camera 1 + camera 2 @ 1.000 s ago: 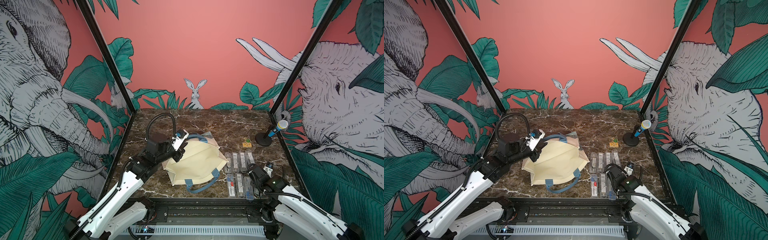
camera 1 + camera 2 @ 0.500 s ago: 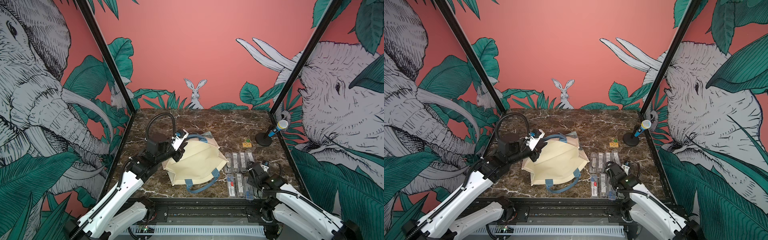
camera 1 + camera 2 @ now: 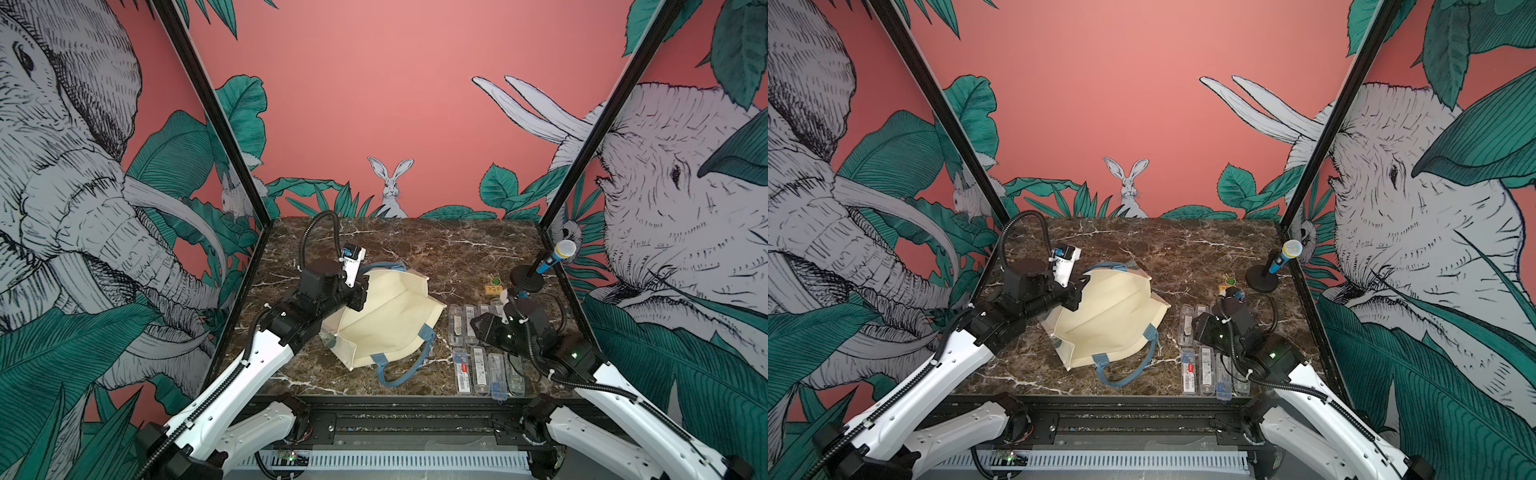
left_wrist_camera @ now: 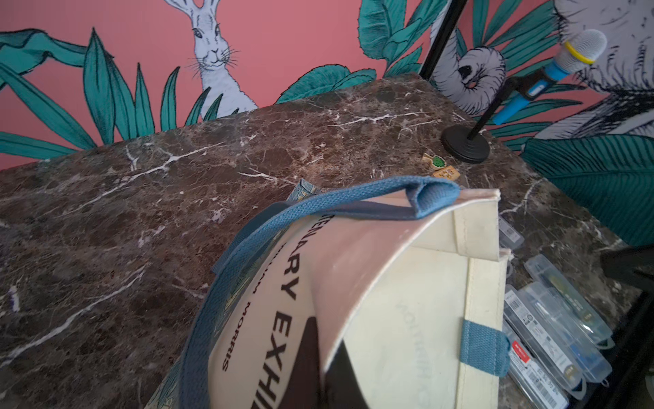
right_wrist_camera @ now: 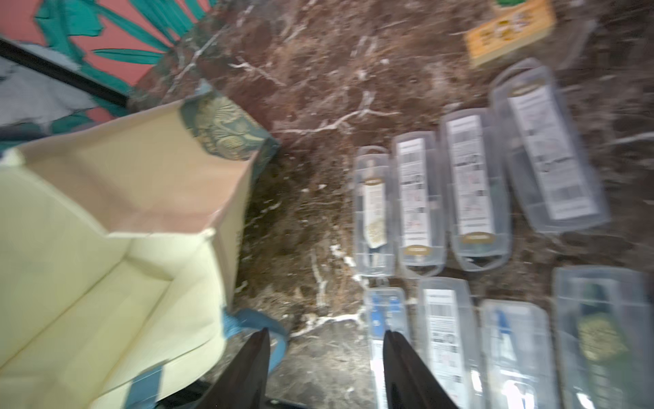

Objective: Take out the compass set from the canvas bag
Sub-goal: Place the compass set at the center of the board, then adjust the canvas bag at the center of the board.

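Cream canvas bag [image 3: 390,320], one, pinched by left end effector [image 3: 360,291]; right end effector [image 5: 325,331] gapes empty beside eight compass sets [image 5: 414,202].

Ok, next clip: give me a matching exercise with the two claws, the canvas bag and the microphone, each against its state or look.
Things:
1. left claw
2. right claw
3. canvas bag
4. microphone

States:
A. blue handle, yellow band, grey head
B. open and empty, near the clear cases
C. standing upright, mouth held open
D. shut on a cream cloth rim

Pairs: 1-D, 2-B, 3-C, 4-A
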